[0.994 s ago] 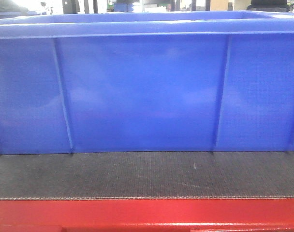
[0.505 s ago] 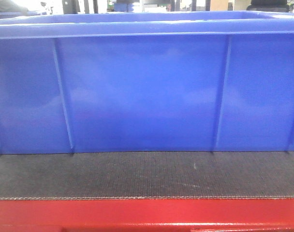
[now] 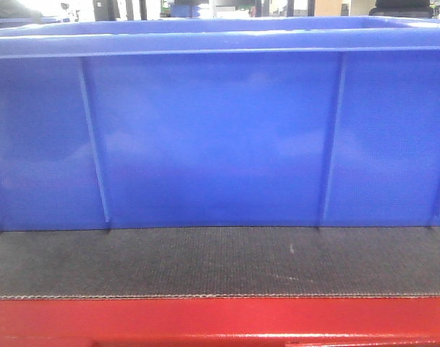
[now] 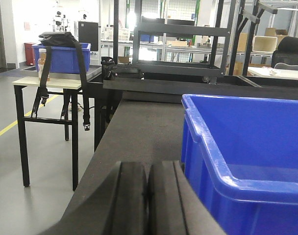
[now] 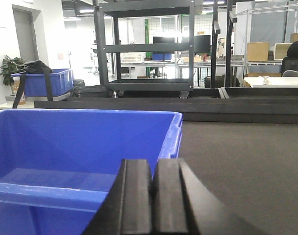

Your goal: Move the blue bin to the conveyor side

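The blue bin [image 3: 220,137] fills the front view, standing on the conveyor [image 3: 220,260] just behind its red frame [image 3: 220,318]. In the left wrist view my left gripper [image 4: 148,169] is shut with nothing in it, low over the belt [image 4: 139,127]. It sits just left of the blue bin's [image 4: 247,147] left wall. In the right wrist view my right gripper [image 5: 154,166] is also shut and empty, at the blue bin's [image 5: 65,142] near right corner. Bare belt [image 5: 247,161] lies to its right. No gripper shows in the front view.
A table at the left carries another blue crate [image 4: 61,56] draped with black straps. A black metal shelf rack [image 4: 178,44] stands beyond the belt's far end. Grey floor with a yellow line [image 4: 12,127] drops off left of the belt.
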`<act>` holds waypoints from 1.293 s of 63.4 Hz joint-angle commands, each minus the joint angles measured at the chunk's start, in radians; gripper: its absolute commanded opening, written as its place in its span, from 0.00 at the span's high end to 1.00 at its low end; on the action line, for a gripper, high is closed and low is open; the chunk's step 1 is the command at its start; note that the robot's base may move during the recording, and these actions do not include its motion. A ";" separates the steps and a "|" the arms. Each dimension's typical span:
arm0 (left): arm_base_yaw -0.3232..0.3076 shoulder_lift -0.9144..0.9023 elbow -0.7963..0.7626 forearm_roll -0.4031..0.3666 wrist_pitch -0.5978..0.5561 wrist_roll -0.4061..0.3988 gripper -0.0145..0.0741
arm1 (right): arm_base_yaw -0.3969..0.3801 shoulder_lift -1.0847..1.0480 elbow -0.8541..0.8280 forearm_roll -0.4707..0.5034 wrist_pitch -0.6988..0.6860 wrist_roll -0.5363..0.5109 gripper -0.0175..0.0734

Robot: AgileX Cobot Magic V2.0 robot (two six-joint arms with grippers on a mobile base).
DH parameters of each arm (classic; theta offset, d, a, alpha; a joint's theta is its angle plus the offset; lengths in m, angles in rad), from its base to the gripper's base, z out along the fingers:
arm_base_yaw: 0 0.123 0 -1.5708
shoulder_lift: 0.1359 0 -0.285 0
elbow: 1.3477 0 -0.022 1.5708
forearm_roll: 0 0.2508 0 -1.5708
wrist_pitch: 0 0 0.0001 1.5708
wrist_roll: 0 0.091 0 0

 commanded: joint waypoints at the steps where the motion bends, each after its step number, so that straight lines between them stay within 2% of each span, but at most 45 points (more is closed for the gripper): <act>1: 0.001 -0.006 0.000 0.003 -0.015 -0.005 0.83 | 0.000 -0.005 0.002 -0.003 -0.015 -0.006 0.91; 22: 0.001 -0.006 0.000 0.003 -0.015 -0.005 0.83 | -0.015 -0.007 0.012 -0.003 -0.016 -0.006 0.91; 33: 0.001 -0.006 0.000 0.003 -0.015 -0.005 0.83 | -0.125 -0.009 0.073 -0.001 -0.016 -0.009 0.91; 40: 0.001 -0.006 0.000 0.003 -0.015 -0.005 0.83 | -0.180 -0.009 0.142 0.074 -0.052 -0.130 0.91; 59: 0.001 -0.006 0.000 0.003 -0.017 -0.005 0.83 | -0.186 -0.055 0.291 0.076 -0.131 -0.128 0.91; 64: 0.001 -0.006 0.000 0.003 -0.017 -0.005 0.83 | -0.186 -0.055 0.291 0.076 -0.180 -0.111 0.91; 82: 0.001 -0.006 0.000 0.003 -0.017 -0.005 0.83 | -0.167 -0.055 0.291 0.070 -0.176 -0.100 0.91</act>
